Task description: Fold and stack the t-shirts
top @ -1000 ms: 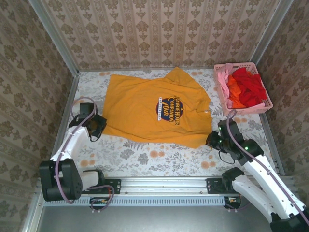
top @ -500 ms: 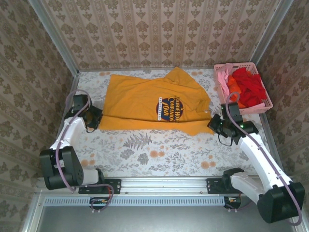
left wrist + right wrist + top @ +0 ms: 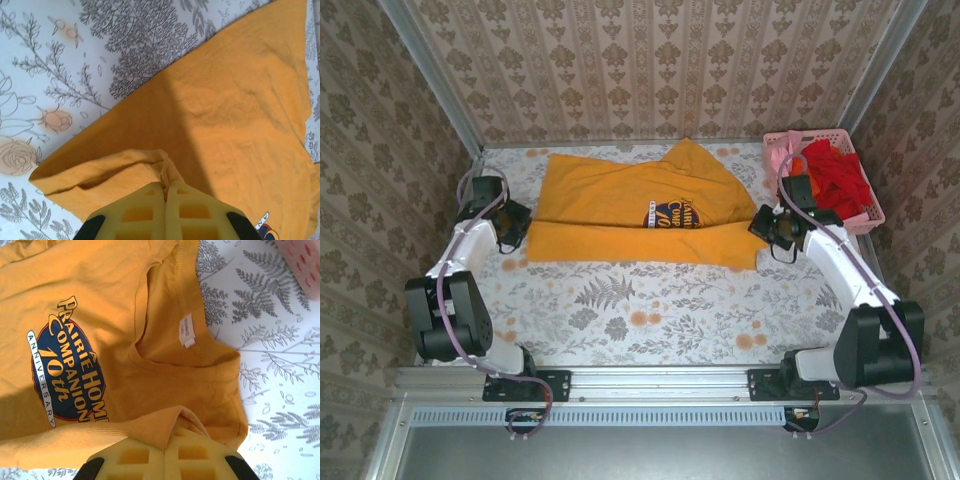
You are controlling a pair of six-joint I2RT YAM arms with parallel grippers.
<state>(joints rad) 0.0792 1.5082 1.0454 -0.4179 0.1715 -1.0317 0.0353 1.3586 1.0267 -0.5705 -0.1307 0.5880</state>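
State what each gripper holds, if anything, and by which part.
Both hold the orange-yellow t-shirt. The left gripper pinches a bunched edge at the shirt's left end; the right gripper pinches fabric beside the collar.

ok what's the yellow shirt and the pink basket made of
The orange-yellow t-shirt looks like soft matte knit cotton: it creases, drapes and has stitched hems. The pink basket looks like rigid moulded plastic, judging by its even lattice wall.
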